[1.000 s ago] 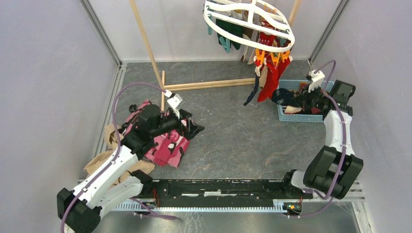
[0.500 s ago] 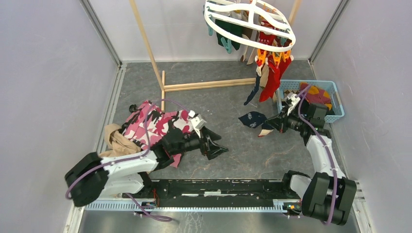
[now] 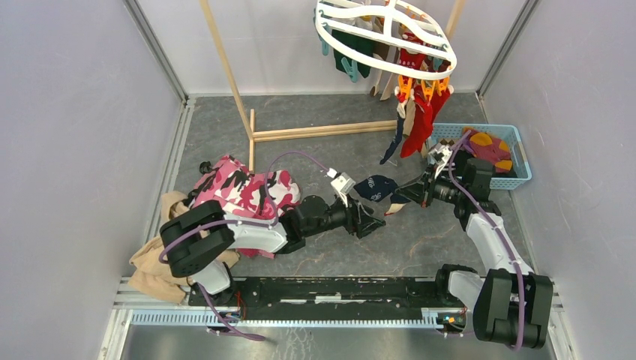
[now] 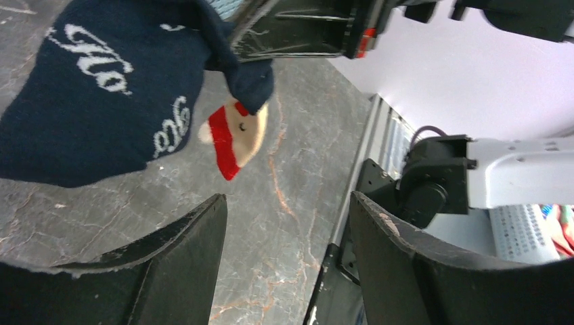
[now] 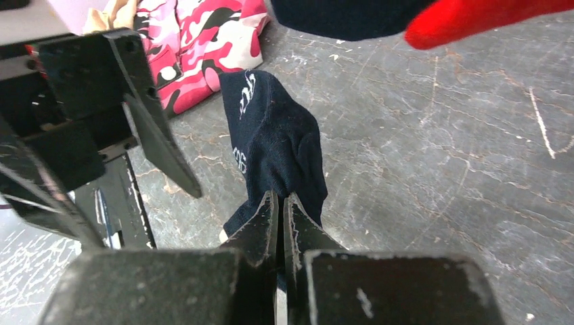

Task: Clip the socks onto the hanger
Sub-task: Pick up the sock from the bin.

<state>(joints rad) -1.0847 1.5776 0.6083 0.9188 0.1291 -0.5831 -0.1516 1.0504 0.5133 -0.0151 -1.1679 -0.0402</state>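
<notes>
top external, centre frame: right gripper (image 3: 403, 198) pinches the navy sock (image 3: 375, 187) over the floor (image 3: 315, 150); left gripper (image 3: 375, 225) beside it, jaws apart, empty. likely a handover; next, left grasps the free end.

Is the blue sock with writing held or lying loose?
Held: the right gripper is shut on the navy fabric sock with white lettering.

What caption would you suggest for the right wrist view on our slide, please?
Right tool shut on a navy sock above the grey floor, pink camouflage cloth behind.
</notes>
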